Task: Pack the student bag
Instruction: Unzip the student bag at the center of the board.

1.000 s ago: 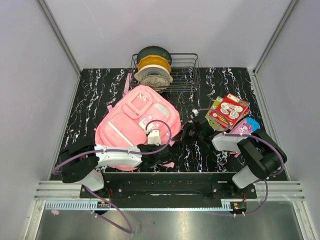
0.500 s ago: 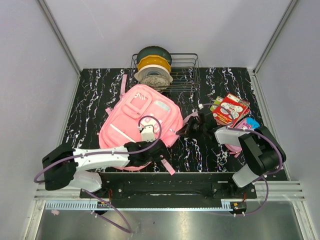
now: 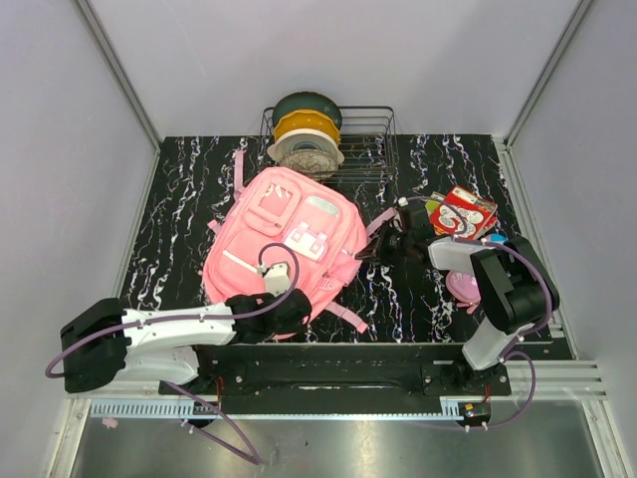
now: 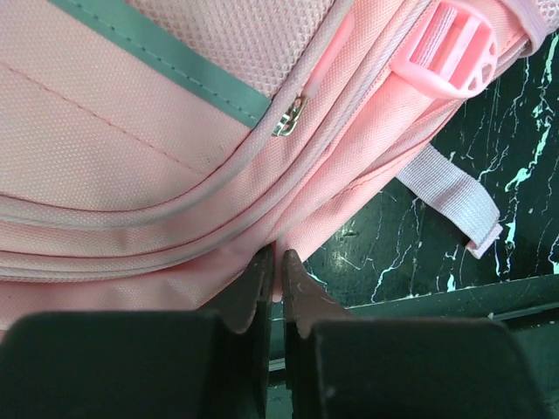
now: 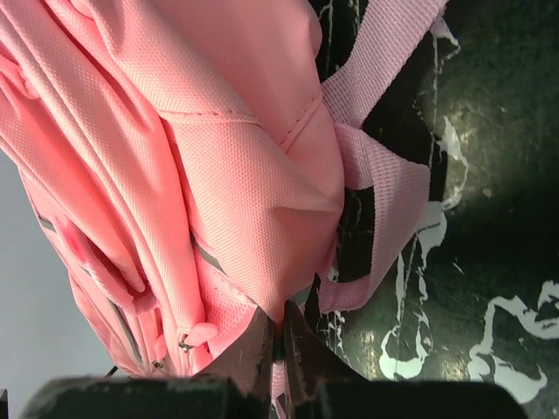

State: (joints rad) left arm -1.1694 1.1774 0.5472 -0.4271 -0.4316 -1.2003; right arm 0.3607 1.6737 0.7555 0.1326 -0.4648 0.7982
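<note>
The pink student bag (image 3: 289, 239) lies front up in the middle of the black marbled table (image 3: 189, 189), straps trailing at its near right. My left gripper (image 3: 291, 311) is shut on the bag's near edge; the left wrist view shows pink fabric (image 4: 175, 175) pinched between the jaws at my left gripper (image 4: 278, 262). My right gripper (image 3: 376, 249) is shut on the bag's right side; the right wrist view shows bag fabric (image 5: 244, 157) pinched at my right gripper (image 5: 279, 327), with a pink strap (image 5: 376, 201) beside it.
A wire basket (image 3: 370, 149) at the back holds bowls and plates. Red and green booklets (image 3: 460, 211) and a small pink pencil case (image 3: 466, 287) with a blue end lie at the right, partly under my right arm.
The bag has moved only a little. The left arm has stretched out flat; the right gripper has moved back with the bag's side.
</note>
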